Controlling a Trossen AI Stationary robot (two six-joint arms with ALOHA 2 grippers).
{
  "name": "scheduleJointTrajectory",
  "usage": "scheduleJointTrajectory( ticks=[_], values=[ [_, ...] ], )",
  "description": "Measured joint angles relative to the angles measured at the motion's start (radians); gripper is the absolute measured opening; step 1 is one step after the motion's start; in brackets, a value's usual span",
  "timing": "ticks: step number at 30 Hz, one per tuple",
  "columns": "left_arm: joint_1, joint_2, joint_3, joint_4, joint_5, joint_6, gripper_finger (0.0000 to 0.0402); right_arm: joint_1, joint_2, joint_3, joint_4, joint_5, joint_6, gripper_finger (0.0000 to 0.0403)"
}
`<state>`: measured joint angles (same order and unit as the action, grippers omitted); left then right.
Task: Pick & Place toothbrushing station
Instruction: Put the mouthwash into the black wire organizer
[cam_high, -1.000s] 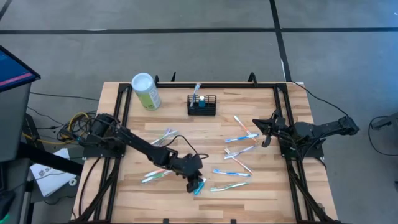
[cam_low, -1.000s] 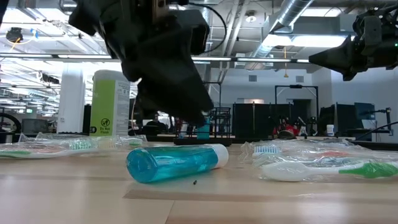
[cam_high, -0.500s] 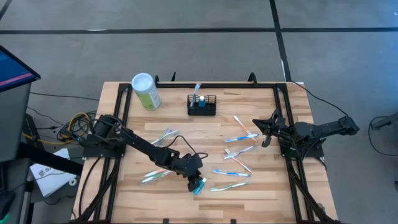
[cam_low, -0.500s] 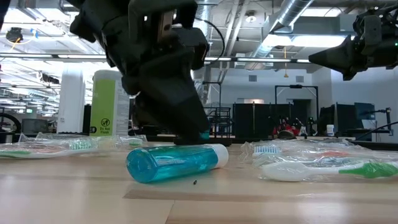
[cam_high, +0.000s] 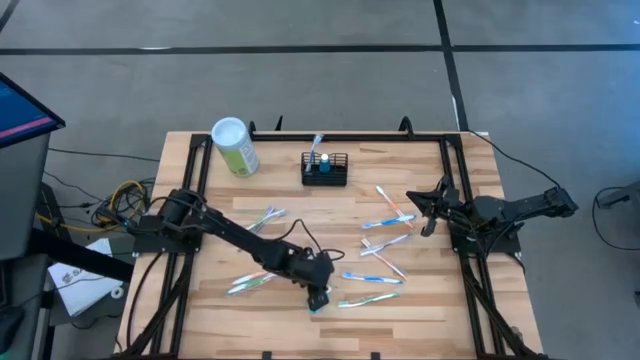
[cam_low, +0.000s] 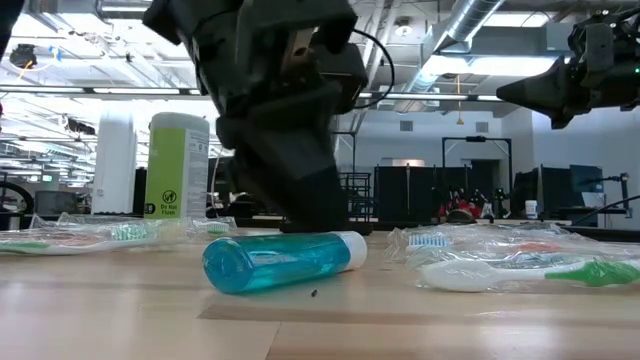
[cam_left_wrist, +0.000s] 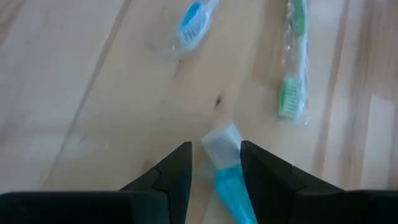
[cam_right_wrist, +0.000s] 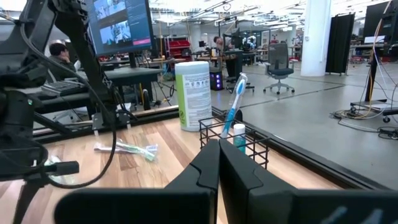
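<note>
From above, the left gripper is reaching down over a blue tube lying near the front edge of the table, among scattered wrapped brushes. The basket is standing well apart at the back of the table, already holding an upright brush and a small blue tube, with a green canister off to one side. The right gripper is waiting over the right side of the table.

At table height, the left arm's dark bulk is hanging directly over the tube, which is lying flat on the wood, white cap pointing right. Whether the fingers are touching it cannot be told here. The right arm is hovering high at the upper right.

From the left wrist, both fingers are standing apart on either side of the tube, straddling its capped end without yet pinching it.

From the right wrist, the right gripper's jaws are pressed together on nothing, pointing toward the basket and canister.

The step in hand appears to be the pickup of the tube. The next move likely calls for closing on it squarely, since a round tube could roll or squirt out sideways, then lifting and carrying it back to the basket's open top.
</note>
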<state>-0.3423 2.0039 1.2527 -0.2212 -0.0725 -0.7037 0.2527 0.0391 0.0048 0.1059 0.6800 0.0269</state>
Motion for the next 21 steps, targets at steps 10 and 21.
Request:
scheduleJointTrajectory(
  ticks=[10, 21],
  values=[
    [0.009, 0.006, 0.070, -0.063, 0.013, -0.008, 0.0131, 0.000, 0.000, 0.000, 0.005, 0.000, 0.000, 0.0001],
    [0.019, 0.010, 0.090, -0.146, 0.013, -0.038, 0.0131, 0.000, 0.000, 0.000, 0.008, 0.000, 0.000, 0.0001]
  ],
)
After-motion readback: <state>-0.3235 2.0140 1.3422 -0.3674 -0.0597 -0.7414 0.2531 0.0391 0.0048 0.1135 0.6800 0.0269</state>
